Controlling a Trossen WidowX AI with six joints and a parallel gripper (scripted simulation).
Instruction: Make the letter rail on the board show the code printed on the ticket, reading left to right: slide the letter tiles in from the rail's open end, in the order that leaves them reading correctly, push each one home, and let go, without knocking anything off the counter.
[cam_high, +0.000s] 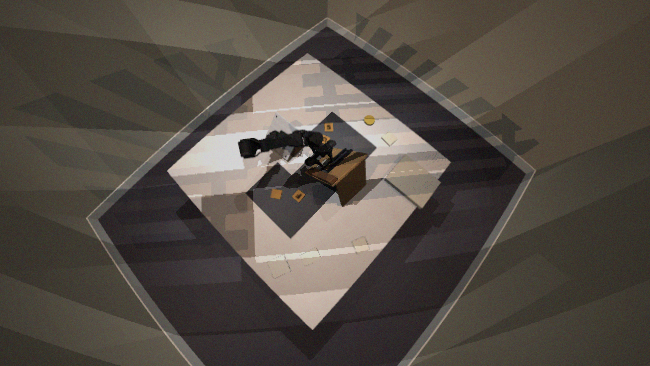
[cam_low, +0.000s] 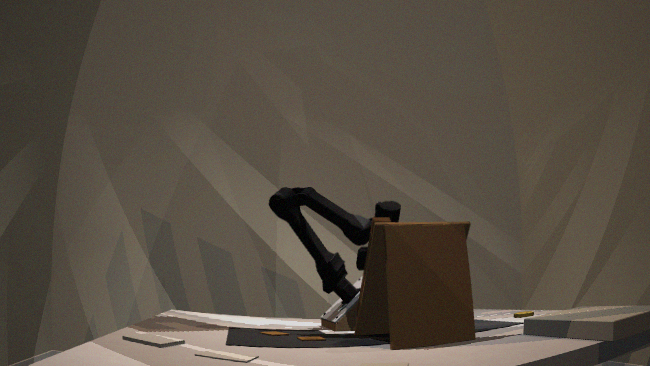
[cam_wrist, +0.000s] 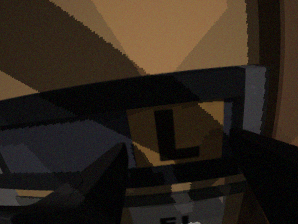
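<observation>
The wooden board (cam_high: 354, 181) (cam_low: 430, 285) stands on the counter and carries the dark letter rail (cam_wrist: 100, 102). An orange tile (cam_wrist: 187, 125) marked L sits upright in the rail, near its light-grey end piece at the right of the wrist view. My gripper (cam_wrist: 178, 143) is open around this tile, with a narrow gap on each side. The ticket (cam_wrist: 145, 215) shows below the rail, its print mostly cut off. Other orange tiles lie flat: one (cam_high: 328, 127), one (cam_high: 325, 139) close to the arm, one (cam_high: 276, 194) (cam_low: 274, 333) and one (cam_high: 298, 196) (cam_low: 311, 338).
A dark mat (cam_high: 290, 222) (cam_low: 245, 337) lies under the loose tiles. A yellow disc (cam_high: 369, 120) (cam_low: 524, 314) and a small pale square (cam_high: 389, 139) lie beyond it. A large pale slab (cam_high: 412, 185) (cam_low: 565, 327) lies near the counter edge. Thin pale squares (cam_high: 360, 245) lie on the near side.
</observation>
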